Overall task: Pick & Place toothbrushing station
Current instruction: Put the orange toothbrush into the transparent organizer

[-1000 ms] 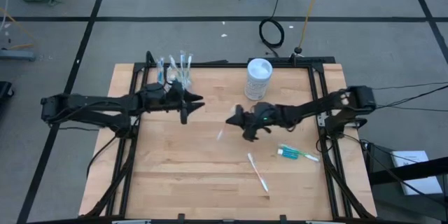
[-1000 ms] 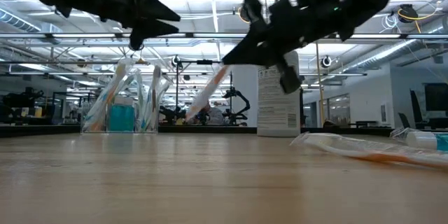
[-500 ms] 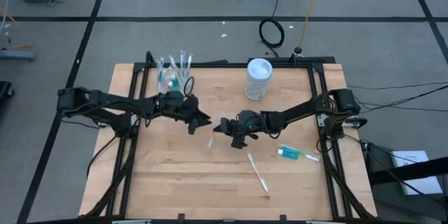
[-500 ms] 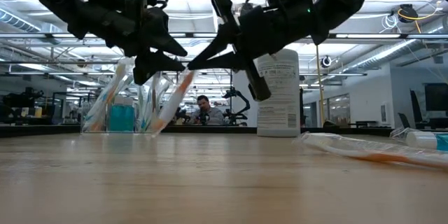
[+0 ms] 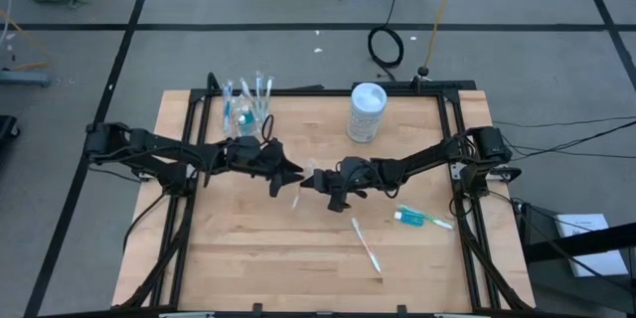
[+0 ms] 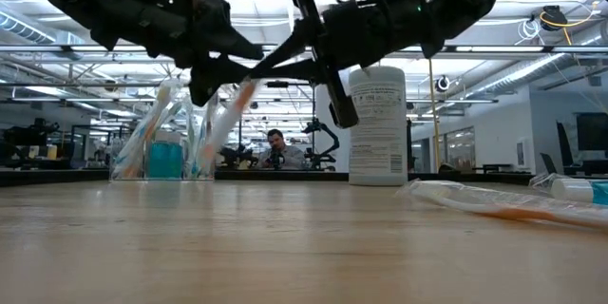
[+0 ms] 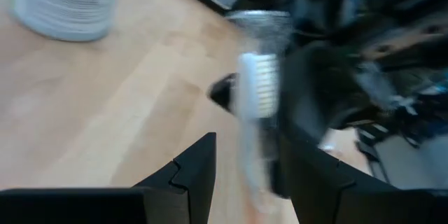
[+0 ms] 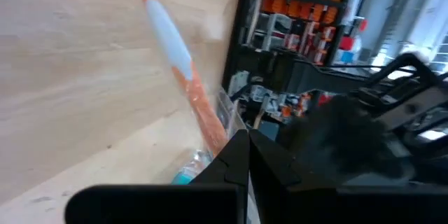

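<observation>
- Clear plastic cup: stands near the far-left corner of the tabletop, upright, loaded with pale toothbrushes and a blue tube (low view shows them leaning outward).
- Left gripper: raised above the tabletop's middle, pointing toward the right arm. Its fingers stand apart, one on each side of the bristle end of the orange-handled toothbrush; contact cannot be confirmed.
- Orange-handled toothbrush: held off the tabletop, tilted, between the two grippers.
- Right gripper: just beside the left gripper, above the tabletop's middle. Its fingers are clamped together on the orange-handled toothbrush (right wrist view shows the handle running out from the closed tips).
- White cylindrical container: upright near the far edge, right of centre.
- Loose toothbrush: lies flat toward the near edge, right of centre.
- Blue toothpaste tube: lies flat near the right edge.
</observation>
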You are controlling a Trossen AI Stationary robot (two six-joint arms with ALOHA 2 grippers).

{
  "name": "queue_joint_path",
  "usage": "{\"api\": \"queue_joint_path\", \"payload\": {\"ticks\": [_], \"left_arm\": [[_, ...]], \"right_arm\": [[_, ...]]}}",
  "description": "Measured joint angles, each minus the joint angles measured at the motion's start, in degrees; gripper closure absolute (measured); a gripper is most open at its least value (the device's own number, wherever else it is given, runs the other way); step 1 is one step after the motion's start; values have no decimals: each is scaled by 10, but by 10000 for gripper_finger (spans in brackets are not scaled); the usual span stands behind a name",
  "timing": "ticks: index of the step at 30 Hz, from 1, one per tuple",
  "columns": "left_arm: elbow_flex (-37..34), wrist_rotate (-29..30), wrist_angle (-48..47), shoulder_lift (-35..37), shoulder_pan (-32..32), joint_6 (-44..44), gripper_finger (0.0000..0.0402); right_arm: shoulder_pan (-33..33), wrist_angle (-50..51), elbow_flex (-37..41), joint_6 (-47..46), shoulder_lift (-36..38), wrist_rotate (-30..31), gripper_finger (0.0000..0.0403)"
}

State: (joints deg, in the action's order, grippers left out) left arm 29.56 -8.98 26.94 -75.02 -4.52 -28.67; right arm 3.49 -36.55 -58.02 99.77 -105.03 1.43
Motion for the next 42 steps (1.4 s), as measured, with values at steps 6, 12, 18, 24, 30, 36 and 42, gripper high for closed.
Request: {"api": "queue_joint_path", "payload": {"ticks": [6,12,18,24,30,36,42], "left_arm": [[0,20,0,0,0,-1,243],[0,17,2,0,0,5,243],[0,27,3,0,0,-14,243],[0,25,10,0,0,0,245],[0,4,21,0,0,0,314],[0,2,23,0,-1,16,391],[0,16,29,0,-1,27,388]], "right_arm": [[0,-10,0,20,0,0,403],[0,-13,0,20,0,0,403],[0,-35,0,72,0,0,403],[0,-44,0,59,0,3,403],[0,-36,0,59,0,4,403],[1,-35,0,58,0,44,403],[4,-32,0,-26,0,61,397]]}}
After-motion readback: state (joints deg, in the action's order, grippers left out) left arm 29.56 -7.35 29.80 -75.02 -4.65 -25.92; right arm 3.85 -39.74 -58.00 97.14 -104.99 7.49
